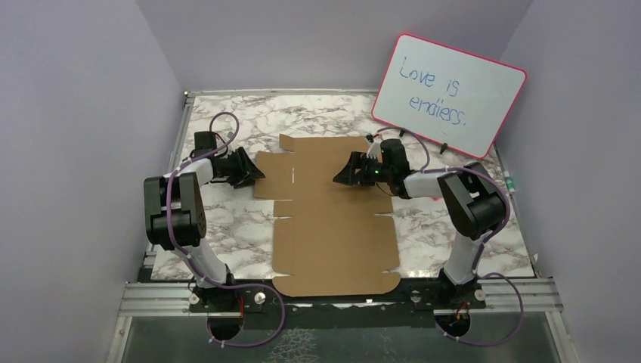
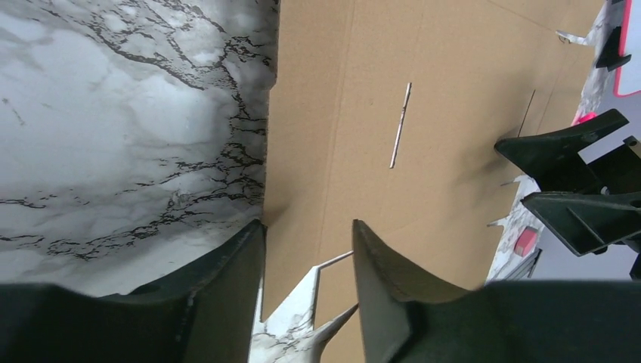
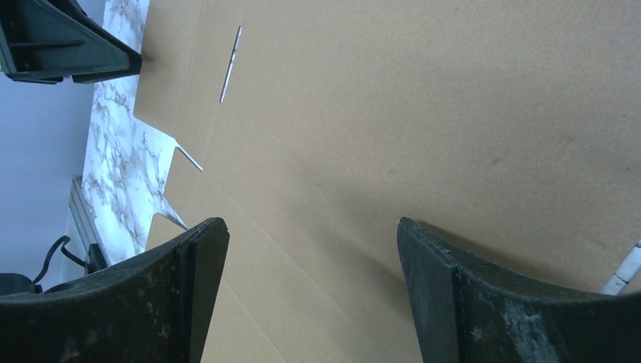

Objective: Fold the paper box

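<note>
The paper box (image 1: pixel 332 219) lies flat and unfolded, a brown die-cut sheet in the middle of the marble worktop (image 1: pixel 249 227), its near end reaching the edge by the arm bases. The overhead view alone takes in its whole outline of flaps and notches, along with the pink-framed whiteboard (image 1: pixel 453 91) leaning against the far right wall.

The left gripper (image 1: pixel 253 172) sits at the sheet's left edge, toward the far end. Its own camera shows what the overhead view cannot: the jaws stand partly apart with the cardboard's edge running between them, one finger over the marble and the other over the sheet. A thin slit (image 2: pixel 401 125) in the board lies just ahead.

The right gripper (image 1: pixel 342 175) hangs over the far right part of the sheet, facing the left one. Its wrist view shows the jaws spread wide above bare cardboard, holding nothing.
</note>
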You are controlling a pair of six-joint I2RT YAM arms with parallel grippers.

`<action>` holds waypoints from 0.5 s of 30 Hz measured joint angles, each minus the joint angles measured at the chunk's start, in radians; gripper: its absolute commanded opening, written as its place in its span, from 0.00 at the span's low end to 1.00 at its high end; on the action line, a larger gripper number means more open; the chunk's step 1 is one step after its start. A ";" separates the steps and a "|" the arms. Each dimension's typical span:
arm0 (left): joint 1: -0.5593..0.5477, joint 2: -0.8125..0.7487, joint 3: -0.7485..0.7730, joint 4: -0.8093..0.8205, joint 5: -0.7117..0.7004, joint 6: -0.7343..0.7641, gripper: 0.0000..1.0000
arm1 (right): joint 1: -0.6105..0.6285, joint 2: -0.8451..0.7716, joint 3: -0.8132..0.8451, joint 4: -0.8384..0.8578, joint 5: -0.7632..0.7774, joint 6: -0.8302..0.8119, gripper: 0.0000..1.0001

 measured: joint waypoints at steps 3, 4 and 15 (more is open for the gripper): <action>0.002 0.001 0.000 0.000 0.002 0.003 0.30 | 0.000 0.000 0.000 0.000 -0.002 0.001 0.87; 0.003 0.001 0.000 0.000 0.002 0.005 0.26 | 0.000 0.000 0.000 0.000 -0.003 0.001 0.87; -0.055 -0.090 -0.004 -0.016 -0.060 0.026 0.00 | 0.001 0.000 -0.002 0.002 -0.011 0.004 0.87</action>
